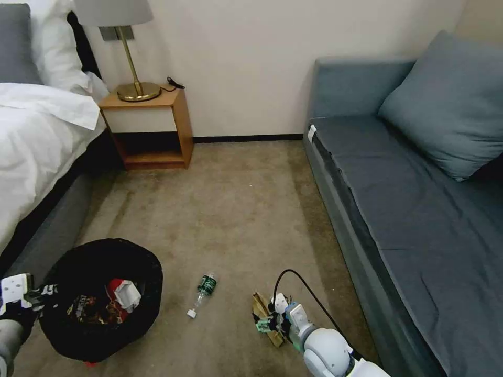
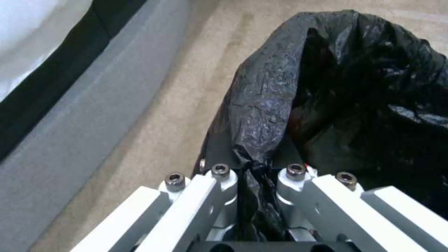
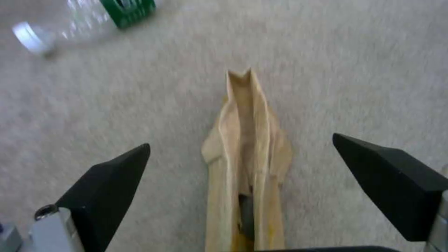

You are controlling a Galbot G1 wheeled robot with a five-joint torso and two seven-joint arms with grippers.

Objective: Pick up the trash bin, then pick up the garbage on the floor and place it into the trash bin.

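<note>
Trash bin (image 1: 102,298): lower left of the head view, black liner, gripped at its rim by the left gripper (image 1: 31,299); the left wrist view shows those fingers closed on a bunched fold of liner (image 2: 254,196). Contents: a red packet (image 1: 116,296) and a darker printed wrapper, so part of the garbage appears binned.

Paper bag (image 3: 245,164): tan, crumpled, on the carpet at lower centre of the head view. Right gripper (image 3: 243,171) straddles it, black fingertips (image 3: 112,182) spread wide on either side, nothing clamped. Judged: collection under way, not yet grasped.

Bottle (image 1: 203,293): clear, green label, white cap, lying on the carpet between bin and bag. Outstanding.

Farther back: nightstand (image 1: 149,125) with lamp, upper left; sofa (image 1: 419,209), right.
</note>
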